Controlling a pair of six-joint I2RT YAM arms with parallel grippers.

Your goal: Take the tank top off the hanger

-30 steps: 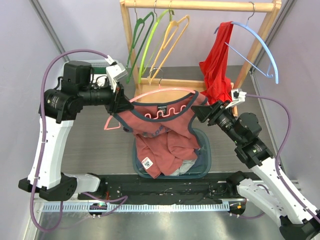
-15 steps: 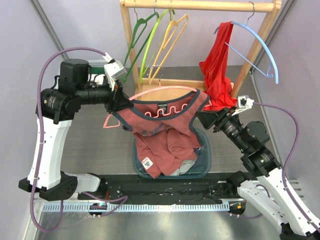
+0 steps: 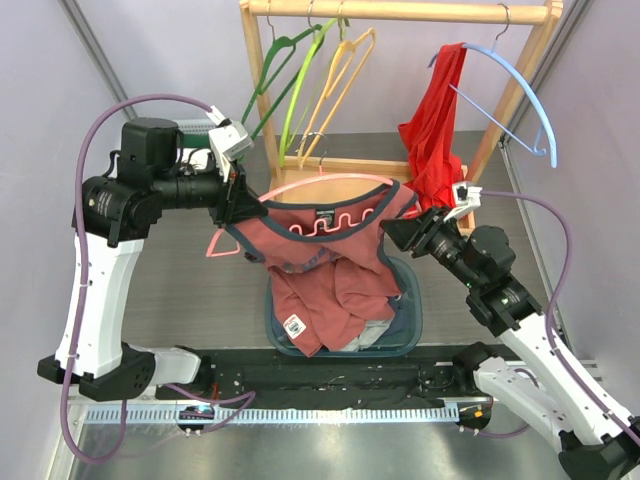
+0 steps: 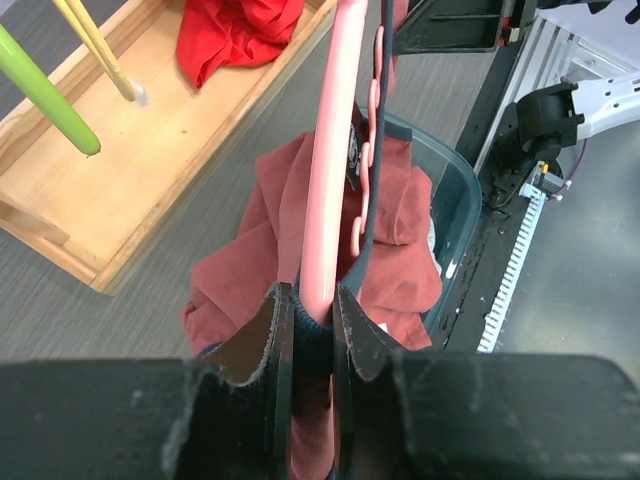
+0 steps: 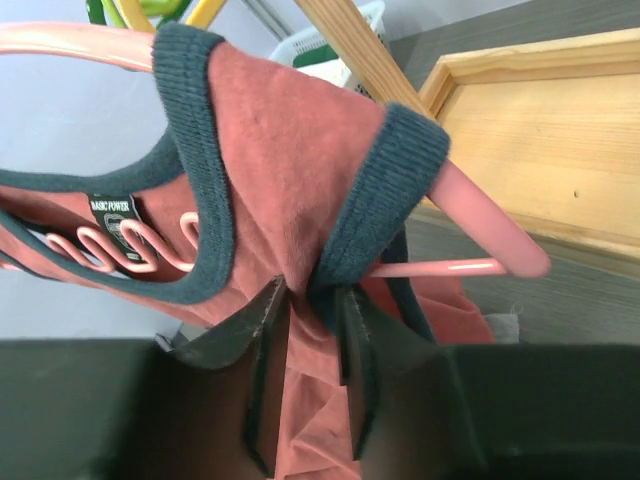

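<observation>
A pink hanger [image 3: 320,181] is held level above the basket, with a dusty red tank top [image 3: 340,250] with dark navy trim hanging on it. My left gripper [image 3: 243,203] is shut on the hanger's left end, with the navy strap pinched in too; the left wrist view shows the hanger [image 4: 335,150] between the left gripper's [image 4: 313,305] fingers. My right gripper [image 3: 392,228] is closing on the tank top's right shoulder. In the right wrist view the right gripper [image 5: 312,300] is closing on the fabric [image 5: 280,150] just under the strap, which still sits over the hanger's end [image 5: 490,225].
A blue basket [image 3: 408,290] with clothes sits under the tank top. Behind stands a wooden rack [image 3: 400,12] with green and yellow hangers and a blue hanger [image 3: 530,105] carrying a red garment [image 3: 435,130]. The rack's wooden base [image 4: 120,150] lies close behind.
My right gripper stayed near the hanger's right end and started closing on the tank top's shoulder. My left gripper shifted slightly and kept its hold on the hanger.
</observation>
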